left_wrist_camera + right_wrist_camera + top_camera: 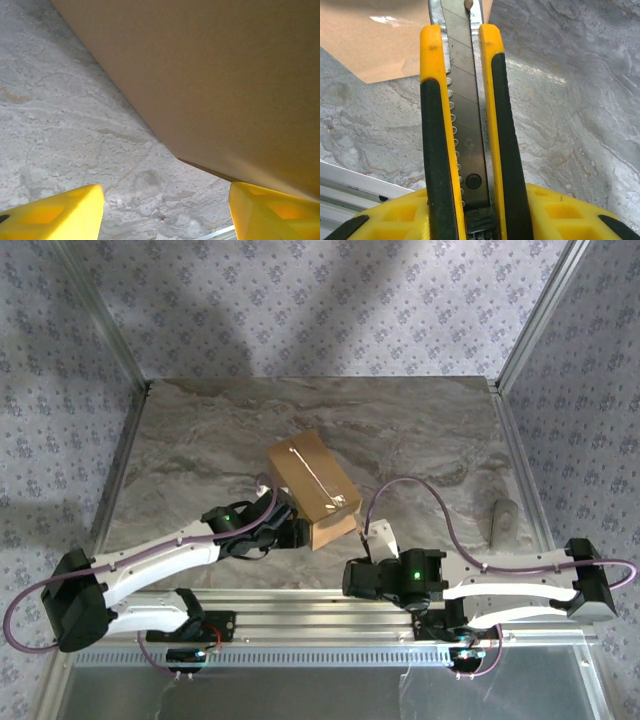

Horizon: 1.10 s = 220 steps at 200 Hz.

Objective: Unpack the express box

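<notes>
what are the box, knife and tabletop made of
Plain brown rectangular box: matte cardboard, likely corrugated, with glossy clear tape along its top. Black-and-yellow utility knife: dull grey metal blade, yellow plastic handle with black, probably rubbery, grips. Grey veined tabletop: marble look, possibly printed laminate.

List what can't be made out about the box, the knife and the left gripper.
- express box contents: top view, flaps shut.
- utility knife blade tip: right wrist view, cut off by the top edge.
- Left gripper touching the box or not: left wrist view, the right fingertip overlaps the box's edge, but the depth between them is unclear.
</notes>
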Tool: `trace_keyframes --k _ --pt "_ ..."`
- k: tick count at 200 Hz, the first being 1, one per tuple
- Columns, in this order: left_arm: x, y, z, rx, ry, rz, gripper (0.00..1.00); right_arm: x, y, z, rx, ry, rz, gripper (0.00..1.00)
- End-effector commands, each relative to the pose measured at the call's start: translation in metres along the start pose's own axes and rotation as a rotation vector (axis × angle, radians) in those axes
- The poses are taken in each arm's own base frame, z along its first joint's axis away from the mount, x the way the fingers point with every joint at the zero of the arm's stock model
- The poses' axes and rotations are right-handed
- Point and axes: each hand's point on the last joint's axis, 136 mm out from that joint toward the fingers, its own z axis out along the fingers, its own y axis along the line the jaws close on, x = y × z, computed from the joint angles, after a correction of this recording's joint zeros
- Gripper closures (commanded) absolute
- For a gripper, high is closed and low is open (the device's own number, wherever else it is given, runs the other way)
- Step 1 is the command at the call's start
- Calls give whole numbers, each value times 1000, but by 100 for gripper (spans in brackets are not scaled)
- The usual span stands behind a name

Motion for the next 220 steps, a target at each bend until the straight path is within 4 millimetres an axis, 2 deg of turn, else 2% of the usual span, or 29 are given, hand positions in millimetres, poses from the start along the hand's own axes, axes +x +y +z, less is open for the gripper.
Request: trace_keyframes --k 1,44,56,85,116,157,182,220 --pt "-14 -10 -11 16 -51 -8 33 3 -9 0 19 8 31 100" --pt "-16 9 -33 -56 -64 27 32 0 -11 2 19 9 39 100" --pt "-14 21 -40 -104 -64 40 32 -3 -11 2 18 2 41 100" --pt "-26 33 -60 -114 -116 25 32 -8 -9 2 8 -8 40 100" --pt "-60 29 -89 -88 -207 20 31 -10 -7 3 -2 -13 41 100" --pt "-127 -3 -119 -42 -349 72 31 -12 -3 4 -6 -11 37 100" --pt "-160 -15 -110 -53 -360 102 30 -11 -2 6 -1 -4 33 100" --pt "-192 -16 -70 -90 -346 114 32 -11 -2 7 0 2 46 100"
